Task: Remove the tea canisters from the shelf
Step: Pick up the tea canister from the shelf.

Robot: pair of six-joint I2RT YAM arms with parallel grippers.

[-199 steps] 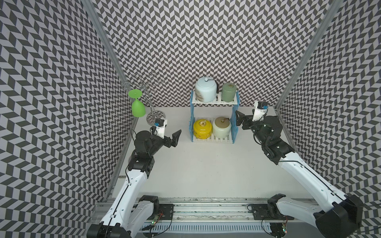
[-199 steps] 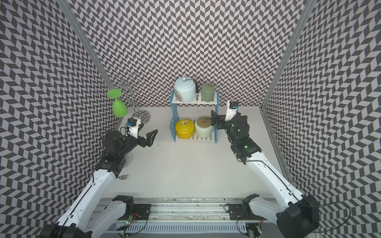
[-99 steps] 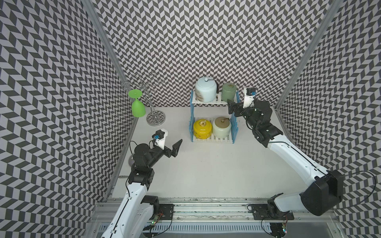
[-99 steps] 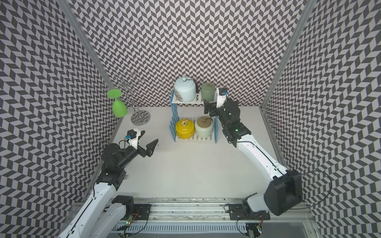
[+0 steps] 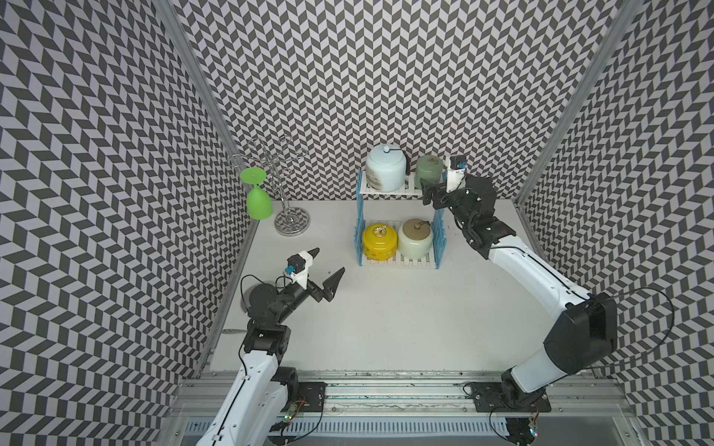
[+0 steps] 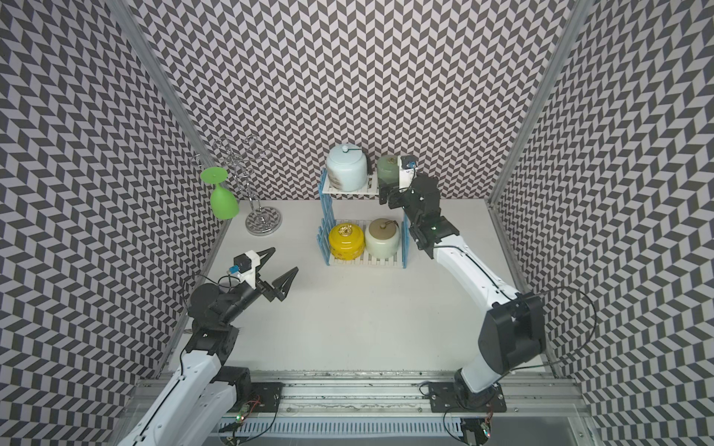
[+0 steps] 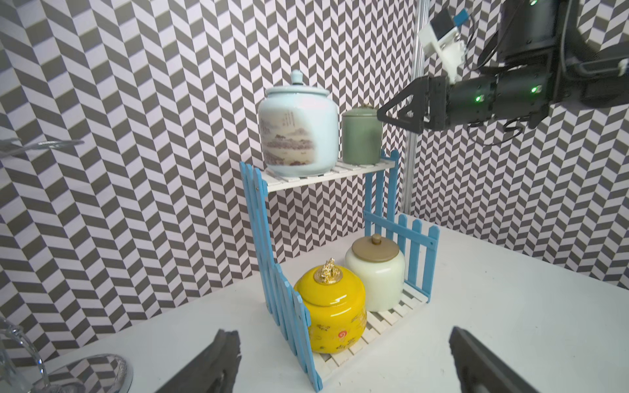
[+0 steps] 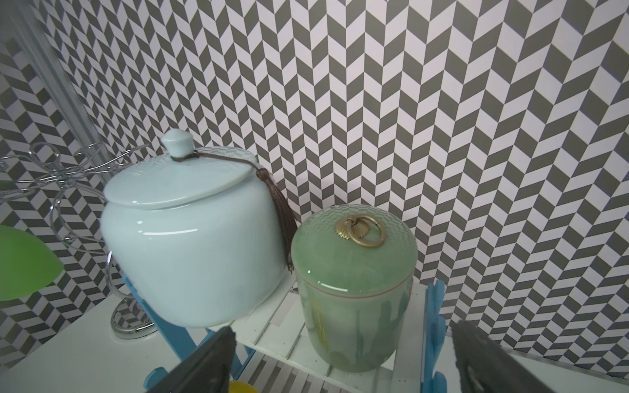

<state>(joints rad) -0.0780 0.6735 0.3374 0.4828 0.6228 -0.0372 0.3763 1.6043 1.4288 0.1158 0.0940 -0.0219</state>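
The shelf [image 5: 359, 216] stands at the back of the table with the tea canisters on it. The pale blue one [image 5: 386, 173] and the sage green one [image 5: 429, 172] sit on the upper tier. The yellow one [image 5: 379, 241] and the cream one [image 5: 415, 239] sit on the lower tier. My right gripper [image 5: 434, 189] is open at upper-tier height. In the right wrist view the green canister [image 8: 354, 292] stands just ahead of its fingers [image 8: 207, 364], untouched. My left gripper [image 5: 330, 260] hangs open and empty over the table, left of the shelf, facing the yellow canister [image 7: 332, 306].
A chrome wire stand [image 5: 288, 208] holding an upside-down green goblet [image 5: 259, 200] stands at the back left. Patterned walls close in the table on three sides. The shelf's blue picket side [image 8: 434, 326] lies between my right gripper's fingers.
My right gripper has moved back and left to the upper tier, by the green canister. My left arm has drawn back toward the front, away from the wire stand. Both stay open.
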